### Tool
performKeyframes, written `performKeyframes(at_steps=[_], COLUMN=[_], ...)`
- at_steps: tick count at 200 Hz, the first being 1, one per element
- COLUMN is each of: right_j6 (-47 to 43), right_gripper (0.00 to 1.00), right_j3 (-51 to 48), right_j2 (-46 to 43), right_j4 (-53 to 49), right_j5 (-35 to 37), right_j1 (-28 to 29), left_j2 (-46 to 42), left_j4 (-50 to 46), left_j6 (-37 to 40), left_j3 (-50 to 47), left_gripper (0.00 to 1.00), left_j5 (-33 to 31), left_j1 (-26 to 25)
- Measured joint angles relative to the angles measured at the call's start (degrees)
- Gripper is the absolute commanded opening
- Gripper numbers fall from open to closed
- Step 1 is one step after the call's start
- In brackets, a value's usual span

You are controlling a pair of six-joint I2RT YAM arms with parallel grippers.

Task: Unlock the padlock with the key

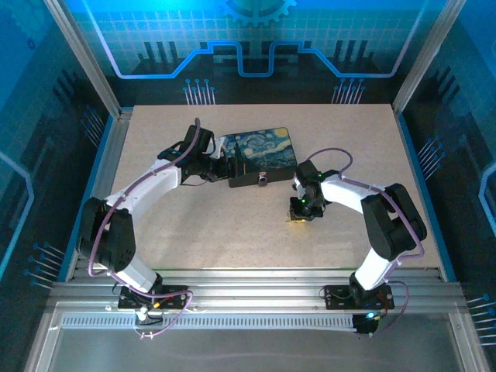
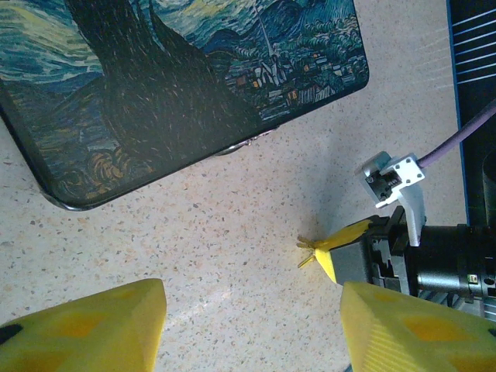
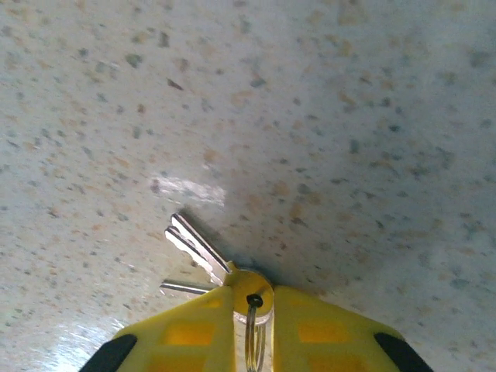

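A small bunch of keys (image 3: 198, 248) is being pinched by the right fingers (image 3: 213, 325), which are being pressed together on the round brass head while the blades are fanning out flat on the tabletop (image 3: 349, 116) towards 10 o'clock in the right wrist view. The left fingers (image 2: 93, 322) are being held wide apart with nothing between them, just at the 9 o'clock side of the painted box (image 1: 260, 151). The padlock (image 1: 263, 179) is sitting at the box's 6 o'clock edge, with the keys lying apart from it at roughly 4 o'clock in the overhead view. The grip is being taken on very little metal, so the bunch could be dropped or twisted as it is being lifted. Several blades are sharing one ring (image 3: 252, 341), so the wrong one may be offered to the keyhole, or spare blades may be dragged against the lock. The padlock is tiny and is not being steadied, so it is likely to be swung aside by a slightly misaligned push.
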Motion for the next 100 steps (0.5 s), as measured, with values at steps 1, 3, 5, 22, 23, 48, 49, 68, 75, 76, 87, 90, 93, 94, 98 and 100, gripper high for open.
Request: performKeyframes(at_steps=[1,3,5,22,23,48,49,68,75,76,87,90,93,94,98,100], right_j6=[0.0,-0.1,-0.3,-1.2,-1.3,-2.4,-2.5,-2.8,-2.9,-2.9,-3.0,-3.1,-3.1,-3.1,-3.1,-3.1], right_gripper=[0.13,0.13,0.12,0.10,0.10,0.07,0.07,0.07,0.06,0.06,0.06,0.06,0.06,0.06,0.06,0.06], right_j3=[0.0,-0.1,-0.2,-0.7,-0.8,-2.4,-2.4,-4.6,-5.3,-5.3,-5.9,-6.0,-6.1,-6.1,-6.2,-6.2], right_j2=[0.0,0.0,0.0,0.0,-0.1,-1.3,-1.4,-2.8,-3.2,-3.2,-3.7,-3.8,-3.9,-3.9,-4.0,-4.1], right_j4=[0.2,0.7,1.1,4.6,4.7,8.1,8.2,10.9,11.5,11.5,12.3,12.5,12.7,12.7,13.0,13.2], right_j5=[-0.1,-0.4,-0.6,-2.1,-2.2,-4.6,-4.7,-7.1,-8.0,-8.1,-9.4,-9.8,-10.2,-10.3,-10.7,-11.0], right_j1=[0.0,0.0,0.1,0.5,0.5,0.3,0.3,-0.5,-0.9,-1.0,-1.5,-1.7,-1.8,-1.9,-2.0,-2.1], left_j2=[0.0,0.0,0.0,0.0,0.0,0.0,0.0,0.0,0.0,0.0,0.1,0.2,0.2,0.2,0.2,0.3], left_j4=[0.0,0.0,0.0,0.0,0.0,0.2,0.2,0.3,0.4,0.4,0.7,0.8,0.9,1.0,1.2,1.3], left_j6=[0.0,0.0,0.0,0.0,0.0,0.0,0.0,-0.1,-0.1,-0.1,-0.3,-0.3,-0.3,-0.3,-0.4,-0.5], left_j3=[0.0,0.0,0.0,0.0,0.0,-0.5,-0.6,-2.1,-2.6,-2.7,-3.4,-3.6,-3.8,-3.8,-4.0,-4.1], left_gripper=[0.62,0.62,0.62,0.62,0.62,0.62,0.62,0.62,0.62,0.62,0.62,0.62,0.62,0.62,0.62,0.62], left_j5=[0.0,0.0,0.0,0.0,0.0,0.1,0.1,0.5,0.7,0.7,1.2,1.2,1.4,1.4,1.6,1.7], left_j1=[0.0,0.0,0.0,-0.1,-0.1,-0.9,-0.9,-1.9,-2.3,-2.4,-3.0,-3.2,-3.3,-3.4,-3.6,-3.7])
